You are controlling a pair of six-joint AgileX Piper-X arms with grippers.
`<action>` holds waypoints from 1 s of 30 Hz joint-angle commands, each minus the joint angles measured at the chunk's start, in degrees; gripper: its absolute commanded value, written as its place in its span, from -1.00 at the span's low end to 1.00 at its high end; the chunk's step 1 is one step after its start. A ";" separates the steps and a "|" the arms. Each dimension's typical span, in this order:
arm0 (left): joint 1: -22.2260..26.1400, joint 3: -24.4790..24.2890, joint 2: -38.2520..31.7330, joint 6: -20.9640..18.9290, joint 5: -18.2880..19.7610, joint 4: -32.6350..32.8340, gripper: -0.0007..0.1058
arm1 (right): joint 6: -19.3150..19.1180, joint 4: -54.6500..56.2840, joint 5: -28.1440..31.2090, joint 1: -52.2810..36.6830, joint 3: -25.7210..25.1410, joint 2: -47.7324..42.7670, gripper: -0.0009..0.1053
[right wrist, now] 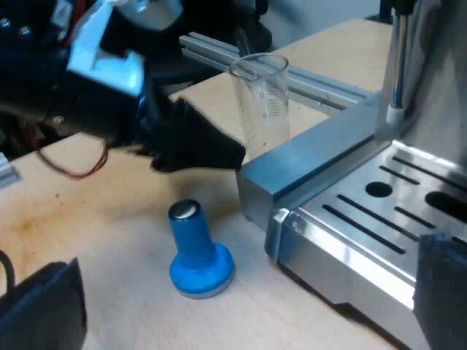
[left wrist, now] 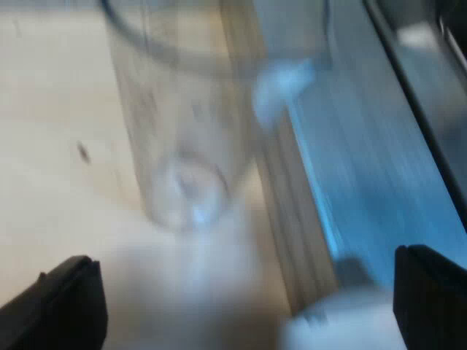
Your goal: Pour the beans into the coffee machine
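Here the left gripper (left wrist: pixel 248 310), fingers spread, is being held near the upright measuring glass (left wrist: pixel 182 138) beside the espresso machine (right wrist: pixel 365 211); toppling by an off-centre closure is being risked. The right gripper (right wrist: pixel 242 300), likewise spread, is being held above the blue tamper (right wrist: pixel 197 251).

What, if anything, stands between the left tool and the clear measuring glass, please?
Nothing visible does. The left tool is open and faces the clear measuring glass, with only bare pale wooden table between them. The blue tamper stands apart, by the machine's metal drip tray.
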 commanded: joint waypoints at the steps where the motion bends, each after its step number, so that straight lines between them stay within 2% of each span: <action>1: -0.31 -0.46 -5.11 -0.55 -0.18 5.00 0.55 | 0.33 -0.61 0.37 -0.04 -0.11 -0.16 0.75; 7: -0.31 -1.59 -14.05 -0.55 -0.18 16.26 0.55 | 0.33 -0.61 0.37 -0.04 -0.11 -0.16 0.75; 9: -0.31 -2.49 -19.64 -0.55 -0.18 23.38 0.55 | 0.33 -0.61 0.37 -0.04 -0.11 -0.49 0.75; 15: -0.31 -5.76 -27.33 -0.42 -0.18 35.79 0.55 | 0.33 3.89 0.37 -0.04 -0.43 -3.14 0.75; 22: -0.43 -10.59 -32.02 -0.42 -0.18 42.56 0.55 | 4.30 14.57 -0.42 -0.04 -1.20 -8.66 0.75; 27: -0.43 -16.89 -32.24 -0.42 -0.18 47.78 0.55 | 9.92 25.21 -1.23 -0.04 -4.26 -13.94 0.75; 30: -1.69 -20.97 -32.24 -0.42 -0.18 50.96 0.55 | 9.93 33.47 -1.34 -0.04 -7.09 -16.58 0.75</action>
